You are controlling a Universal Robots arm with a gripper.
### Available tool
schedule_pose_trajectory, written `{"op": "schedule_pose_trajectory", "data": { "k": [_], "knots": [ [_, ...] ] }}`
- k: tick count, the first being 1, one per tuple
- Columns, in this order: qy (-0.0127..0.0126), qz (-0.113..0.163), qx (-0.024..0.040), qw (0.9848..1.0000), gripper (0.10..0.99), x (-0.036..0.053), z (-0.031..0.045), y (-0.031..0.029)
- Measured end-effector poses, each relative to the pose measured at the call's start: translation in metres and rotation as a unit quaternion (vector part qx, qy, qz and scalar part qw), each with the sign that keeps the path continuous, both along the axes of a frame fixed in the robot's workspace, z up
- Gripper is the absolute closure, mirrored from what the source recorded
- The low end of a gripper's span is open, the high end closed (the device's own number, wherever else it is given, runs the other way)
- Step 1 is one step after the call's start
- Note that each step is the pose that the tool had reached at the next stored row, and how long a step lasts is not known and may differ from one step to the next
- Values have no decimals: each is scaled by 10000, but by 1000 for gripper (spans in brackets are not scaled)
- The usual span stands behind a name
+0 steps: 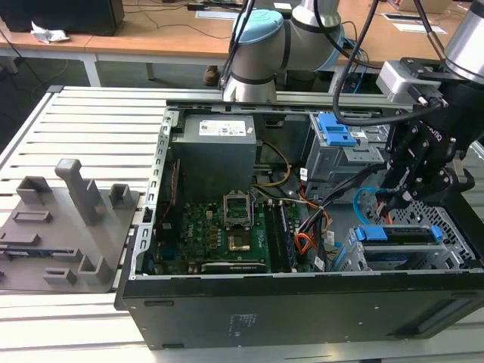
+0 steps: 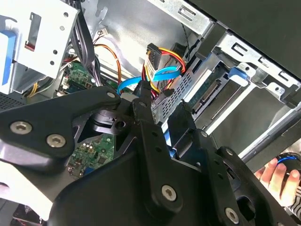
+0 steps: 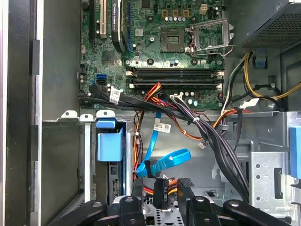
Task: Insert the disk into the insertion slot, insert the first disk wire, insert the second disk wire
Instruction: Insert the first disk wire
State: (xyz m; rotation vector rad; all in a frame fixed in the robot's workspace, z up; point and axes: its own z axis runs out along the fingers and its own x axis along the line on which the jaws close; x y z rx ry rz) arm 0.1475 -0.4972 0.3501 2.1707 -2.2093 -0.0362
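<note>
We see the open computer case [image 1: 302, 310] lying on its side on the slatted bench [image 1: 91, 121], with the arm reaching in from the exterior view's right. The disk [image 1: 398, 234] is already seated in the insertion slot [image 1: 452, 240], at the near corner of the case on the exterior view's right. Its blue-framed edge is exposed and runs along the exterior view's left-to-right line, parallel to the case's near wall. In the first wrist view that edge [image 3: 109, 146] shows as a narrow strip with a dark connector row at one end. The rest of the body is hidden in the cage, so we cannot tell its long axis for certain.

The hand [image 1: 389, 198] hangs just above the slot's inner end, beside the grey cage with the blue latch [image 1: 336, 132]. In both wrist views its fingers are parted, clamped on nothing. A small dark plug [image 3: 160, 192] sits between the fingertips [image 3: 185, 184], and we cannot tell whether either one touches it.

The second disk wire [image 3: 165, 161] curls in a flattened, slanting loop just ahead of the hand. One strand runs from it toward the motherboard [image 3: 155, 52]. In the second wrist view the wire [image 2: 162, 73] passes close by one fingertip [image 2: 143, 89], over a bundle of red, yellow and orange wires [image 2: 164, 59]. A person's fingers [image 2: 269, 170] show beyond the cage.
</note>
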Motion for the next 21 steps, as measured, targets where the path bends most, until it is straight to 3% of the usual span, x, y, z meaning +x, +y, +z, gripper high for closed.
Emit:
{"op": "schedule_pose_trajectory", "data": {
  "k": [3, 9, 11, 13, 17, 21],
  "knots": [
    [0, 0, 0, 10000, 918, 0, -1, 0],
    [0, 0, 0, 10000, 918, 1, -3, 0],
    [0, 0, 2, 10000, 918, 27, -5, 3],
    [3, 0, 0, 10000, 918, 118, -3, 9],
    [3, 0, 0, 10000, 918, 122, -3, 10],
    [3, 0, 0, 10000, 918, 123, -3, -39]
  ]
}}
